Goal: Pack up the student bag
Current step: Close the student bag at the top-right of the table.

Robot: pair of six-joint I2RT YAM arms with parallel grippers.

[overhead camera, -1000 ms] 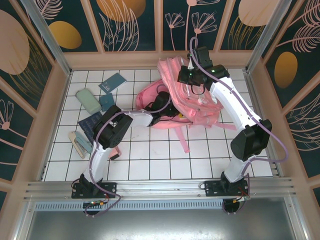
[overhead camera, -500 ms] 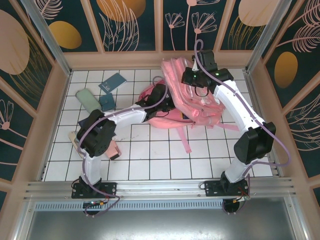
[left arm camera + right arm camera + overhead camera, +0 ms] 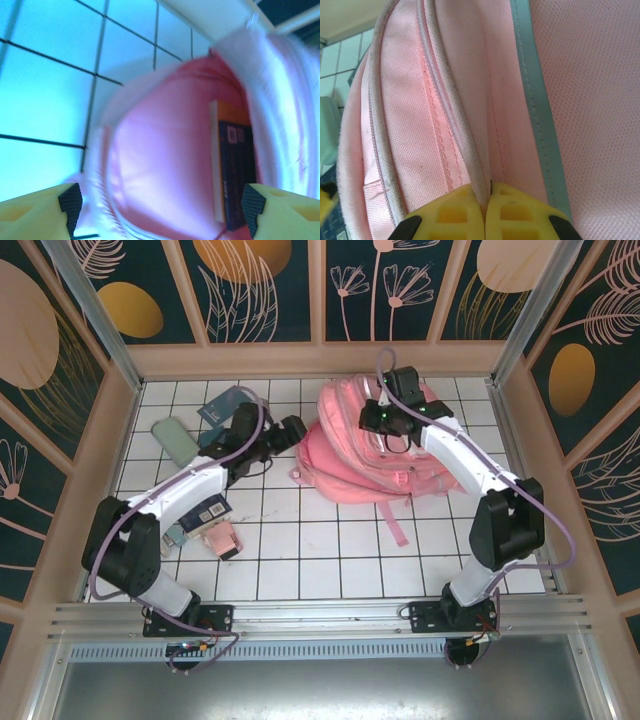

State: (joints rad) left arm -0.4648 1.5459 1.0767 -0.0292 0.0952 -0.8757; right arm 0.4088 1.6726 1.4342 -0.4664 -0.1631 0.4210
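The right tool [image 3: 487,197] is pinched closed on a seam of the student bag [image 3: 345,465]. The left tool [image 3: 160,205] gapes wide, holding nothing, at the bag's open mouth. Inside is a dark book [image 3: 236,170], its label too blurred to read. The pink, pale-striped bag rests at the far middle of the tabletop [image 3: 300,550].

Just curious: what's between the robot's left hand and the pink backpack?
Nothing: in the top view, only bare table tiles separate the open left hand from the student bag.
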